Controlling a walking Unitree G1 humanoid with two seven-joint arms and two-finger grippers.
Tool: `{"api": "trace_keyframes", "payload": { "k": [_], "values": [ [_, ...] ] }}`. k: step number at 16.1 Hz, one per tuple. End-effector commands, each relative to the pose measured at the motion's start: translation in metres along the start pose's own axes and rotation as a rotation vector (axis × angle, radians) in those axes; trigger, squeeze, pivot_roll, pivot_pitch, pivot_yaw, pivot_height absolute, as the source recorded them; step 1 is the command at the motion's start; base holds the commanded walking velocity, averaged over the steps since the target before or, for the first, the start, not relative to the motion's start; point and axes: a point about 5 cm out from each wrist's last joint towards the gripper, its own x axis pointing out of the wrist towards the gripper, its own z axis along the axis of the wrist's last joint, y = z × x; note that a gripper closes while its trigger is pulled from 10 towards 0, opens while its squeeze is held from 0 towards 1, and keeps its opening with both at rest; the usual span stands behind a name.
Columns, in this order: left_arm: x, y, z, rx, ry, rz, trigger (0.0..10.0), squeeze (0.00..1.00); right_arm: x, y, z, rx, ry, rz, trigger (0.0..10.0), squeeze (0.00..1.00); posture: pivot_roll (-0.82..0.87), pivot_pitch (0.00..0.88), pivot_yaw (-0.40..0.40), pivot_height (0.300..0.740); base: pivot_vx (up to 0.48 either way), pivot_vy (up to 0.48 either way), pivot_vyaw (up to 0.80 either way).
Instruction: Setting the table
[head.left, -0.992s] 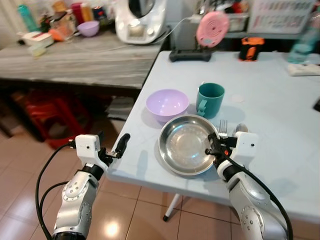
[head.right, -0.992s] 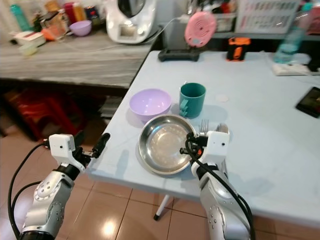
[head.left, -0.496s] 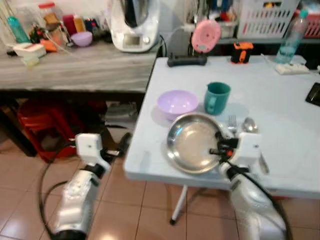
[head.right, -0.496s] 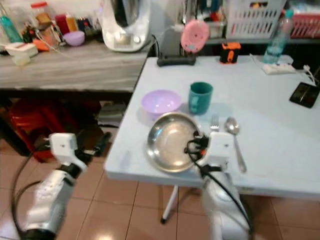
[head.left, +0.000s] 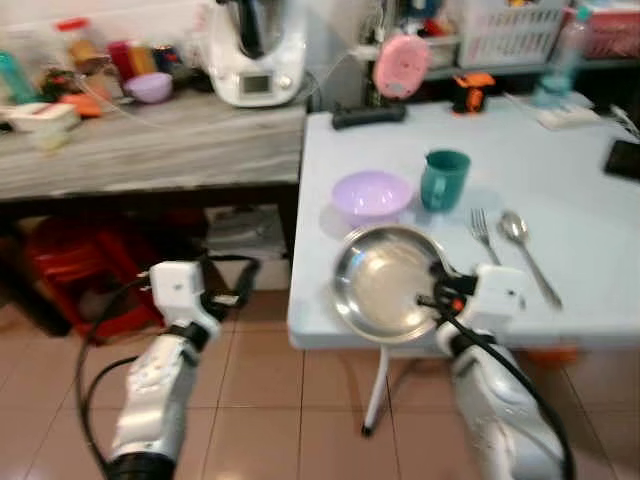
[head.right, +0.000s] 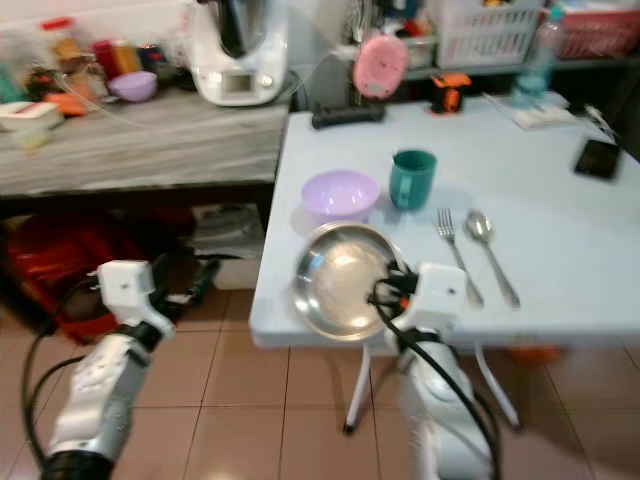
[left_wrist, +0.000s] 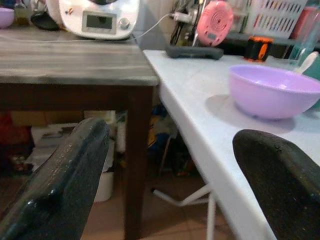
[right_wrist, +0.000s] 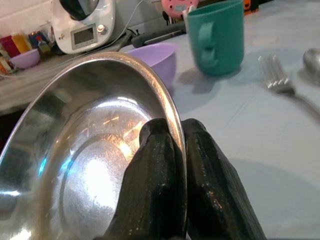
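**Right wrist view: plate gripped by its rim at the table's near edge**

The right wrist view shows the right gripper (right_wrist: 172, 150) closed on the rim of the steel plate (right_wrist: 85, 165), one black finger inside the rim and one outside. A rim pinch is probably the only hold a shallow, smooth dish offers, and it leaves the plate free to be carried or set down.

In the left eye view the plate (head.left: 385, 285) is held above the pale blue table (head.left: 580, 190), with its near side at or slightly over the front edge (blur prevents a firmer reading). From the plate:

- 12 o'clock: purple bowl (head.left: 371, 193).
- 1 o'clock: teal mug (head.left: 444, 179).
- 2 to 3 o'clock: fork (head.left: 484, 231) and spoon (head.left: 528, 248), laid side by side.

The layout suggests one place setting, with the plate last to be positioned.

The left gripper (head.left: 222, 297) hangs off the table at the plate's 9 o'clock, fingers (left_wrist: 55, 190) spread wide and holding nothing, apparently idle.
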Motion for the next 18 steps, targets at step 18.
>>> {"api": "trace_keyframes", "payload": {
  "k": [18],
  "values": [
    [0.0109,0.0064,0.0085,0.042,-0.038,0.064,10.0,0.00,0.0005,0.0007,0.0098,0.000,-0.068,0.024,10.0,0.00,-0.09,0.000,0.133,0.740,0.000,0.391,0.08]
  ]
}}
